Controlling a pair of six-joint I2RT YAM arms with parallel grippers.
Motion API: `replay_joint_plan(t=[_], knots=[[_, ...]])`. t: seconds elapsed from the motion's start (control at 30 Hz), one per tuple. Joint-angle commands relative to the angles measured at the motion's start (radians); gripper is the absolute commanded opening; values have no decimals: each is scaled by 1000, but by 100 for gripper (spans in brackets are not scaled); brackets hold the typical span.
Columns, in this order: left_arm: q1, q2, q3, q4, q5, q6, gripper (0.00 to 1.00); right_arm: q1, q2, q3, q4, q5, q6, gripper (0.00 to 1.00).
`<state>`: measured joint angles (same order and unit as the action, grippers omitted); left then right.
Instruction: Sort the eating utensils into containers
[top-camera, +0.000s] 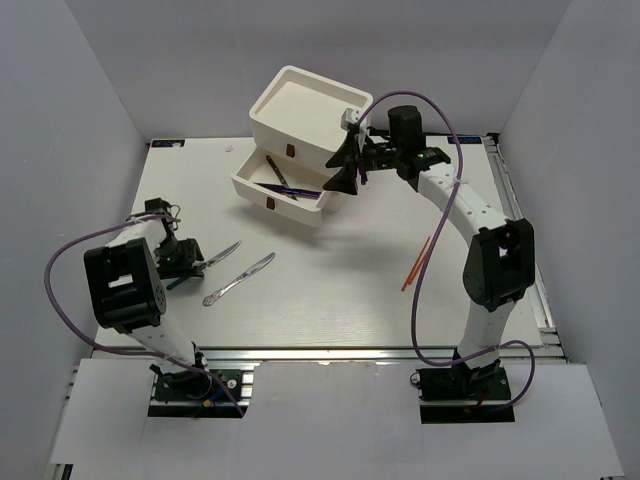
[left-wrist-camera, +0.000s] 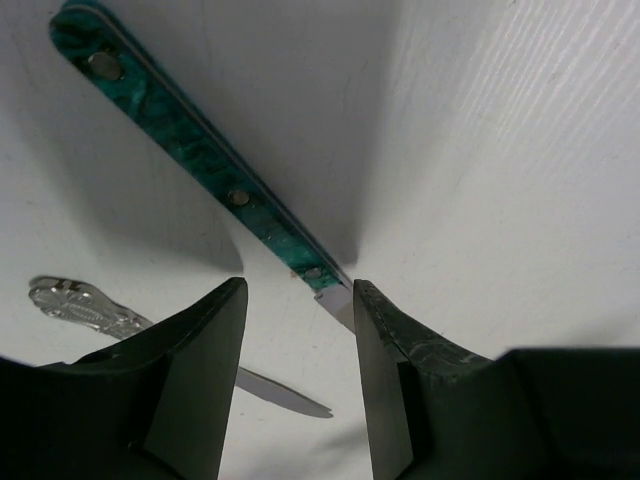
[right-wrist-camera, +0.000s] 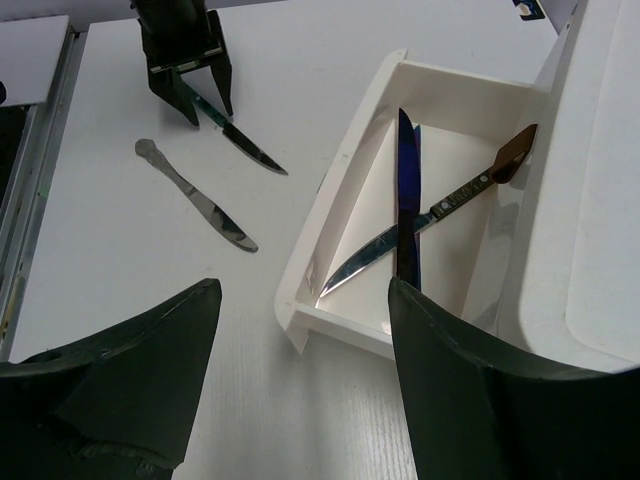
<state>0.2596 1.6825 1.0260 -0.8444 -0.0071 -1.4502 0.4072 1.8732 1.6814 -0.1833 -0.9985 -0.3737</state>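
While the left gripper (left-wrist-camera: 297, 288) is straddling the teal-handled knife (left-wrist-camera: 190, 140) lying on the table (left-wrist-camera: 500, 150), its fingers (left-wrist-camera: 200, 370) are standing spread, one on each side of the spot where handle meets blade; whether they are touching it cannot be told. A silver knife (top-camera: 240, 277) is lying just beside it. The right gripper (right-wrist-camera: 300, 290) is hovering, fingers wide apart and holding nothing, over the open lower drawer (right-wrist-camera: 345, 180) of the white drawer unit (top-camera: 275, 135), where an iridescent blue knife (right-wrist-camera: 405, 180) is crossing a dark-handled knife (right-wrist-camera: 450, 200). Two orange chopsticks (top-camera: 416, 262) are lying near the right arm, well apart from the drawers.
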Motion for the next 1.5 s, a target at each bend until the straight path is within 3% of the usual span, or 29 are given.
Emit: replay_joint_plan(t=[0.0,0.3,0.57,0.83,1.0,1.13,1.3,1.47], knots=[[3,32,22,39,6,-12,57,-2,-57,-18,27,-28,6,74],[3,86,51,48,-8,8,52,-2,-78,-43,22,-20,-8,74],[3,72,3,59,-27,17,27,-4,-80,-40,18,-25,-7,74],[3,28,66,87,-39,131,0,-4,-83,-34,10,-26,-16,74],[3,-47,111,145,7,260,0,-4,-85,-38,8,-28,-18,74],[-2,-139,134,198,122,329,0,-4,-83,-34,-5,-35,-37,74],[-29,-214,154,356,286,353,0,-5,-78,-19,-58,-94,-113,74],[-83,-184,281,372,357,358,0,-4,-77,-12,-65,-88,-123,74]])
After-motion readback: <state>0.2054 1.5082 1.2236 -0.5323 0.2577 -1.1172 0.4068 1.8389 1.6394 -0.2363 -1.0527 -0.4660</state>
